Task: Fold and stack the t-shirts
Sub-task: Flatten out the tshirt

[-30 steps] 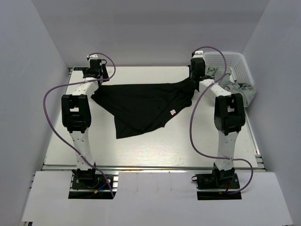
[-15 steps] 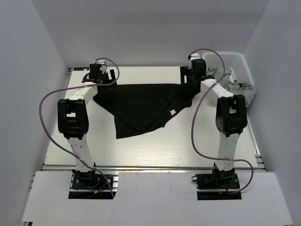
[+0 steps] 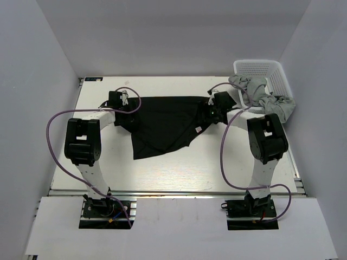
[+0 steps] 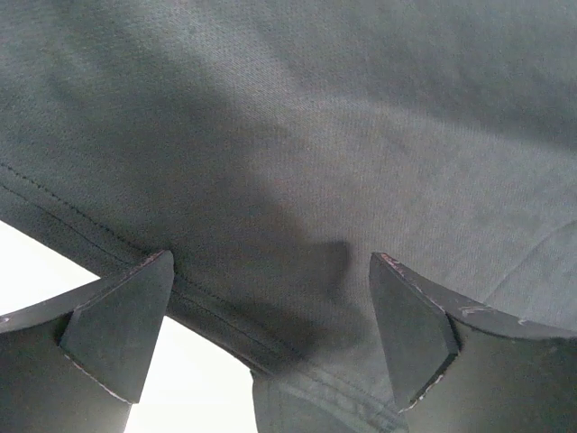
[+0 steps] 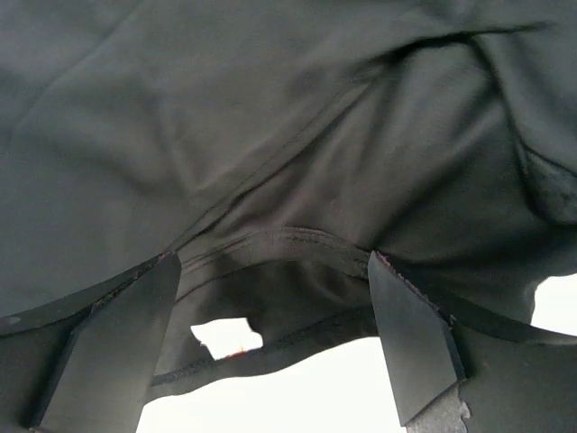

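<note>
1. A black t-shirt (image 3: 162, 122) is lying spread out and wrinkly on the white bench (image 3: 179, 168); it is sitting in the middle, a bit toward the far side; a small pale label (image 3: 199, 129) is showing on its right part.
2. The left claw (image 3: 122, 112) is reaching down at the left edge of the black t-shirt; in the left wrist view its fingers (image 4: 117, 325) are standing wide apart; the stitched edge of the shirt is running between them, and they are not pinching it.
3. The right claw (image 3: 210, 111) is reaching down at the right edge of the same shirt; in the right wrist view its fingers (image 5: 410, 334) are also standing wide apart; a curved stitched hem is running from one finger to the other, with bunched black cloth lying past it.
4. The grey t-shirts (image 3: 268, 100) are sitting in a heap in the white basket (image 3: 260, 67) at the far right corner of the bench; some grey cloth is hanging over the near rim of the basket.
5. A purple cable (image 3: 54, 122) is looping out beside the left arm; another purple cable (image 3: 223, 151) is looping beside the right arm.
</note>
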`<state>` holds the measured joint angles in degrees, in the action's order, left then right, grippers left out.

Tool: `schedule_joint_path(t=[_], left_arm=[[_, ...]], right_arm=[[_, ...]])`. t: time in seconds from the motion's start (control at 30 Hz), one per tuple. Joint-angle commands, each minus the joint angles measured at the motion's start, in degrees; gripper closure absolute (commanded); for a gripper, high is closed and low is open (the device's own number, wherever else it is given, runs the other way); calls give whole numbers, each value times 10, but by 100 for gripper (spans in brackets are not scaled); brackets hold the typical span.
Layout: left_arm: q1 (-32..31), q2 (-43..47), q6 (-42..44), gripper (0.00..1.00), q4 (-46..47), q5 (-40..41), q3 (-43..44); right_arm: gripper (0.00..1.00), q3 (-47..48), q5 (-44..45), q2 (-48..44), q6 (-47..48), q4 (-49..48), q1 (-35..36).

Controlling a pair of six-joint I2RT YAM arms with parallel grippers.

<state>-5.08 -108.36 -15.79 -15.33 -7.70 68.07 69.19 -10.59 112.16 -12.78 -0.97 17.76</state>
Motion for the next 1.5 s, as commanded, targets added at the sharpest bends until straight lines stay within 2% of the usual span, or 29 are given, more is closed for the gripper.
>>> schedule_joint_path(t=[0.0,0.07,0.2,0.3,0.43,0.53,0.57,0.6,0.73,0.83,0.93,1.13,1.2,1.3,1.37,1.47], left_arm=[[7,5,-24,0,7,25,-12],[13,-23,-40,0,-10,45,0],[13,-60,-51,0,-62,151,52],[18,-72,-59,0,-68,189,84],[24,-77,-54,0,-80,194,131],[24,-71,-30,0,-87,161,155],[24,-44,-24,0,-87,141,155],[24,-27,-16,0,-87,141,146],[10,66,-42,0,-116,114,99],[5,151,-72,0,-106,31,15],[-11,224,-108,0,-77,-45,-127],[-62,394,-142,5,-154,-24,-253],[-76,448,-142,7,-131,-62,-302],[-91,468,-159,10,-99,-69,-333],[-97,468,-159,10,-137,-40,-333],[-102,456,-154,11,-138,-14,-327]], right_arm=[[10,-68,-23,-26,-53,-51,34],[10,-112,-23,-42,-68,-58,55],[10,-185,-13,-83,-93,-68,94],[10,-219,1,-113,-105,-61,129],[10,-244,37,-163,-105,-32,160],[10,-238,50,-209,-87,-11,163],[10,-225,57,-229,-83,-2,165],[10,-219,85,-236,-74,30,163],[10,-198,143,-292,-84,42,163],[10,-205,202,-326,-97,46,160],[10,-207,259,-345,-121,81,155],[10,-256,312,-398,-133,92,141],[10,-260,319,-407,-122,90,133],[10,-268,318,-410,-112,92,124],[10,-273,309,-410,-117,91,120],[10,-273,298,-411,-114,92,116]])
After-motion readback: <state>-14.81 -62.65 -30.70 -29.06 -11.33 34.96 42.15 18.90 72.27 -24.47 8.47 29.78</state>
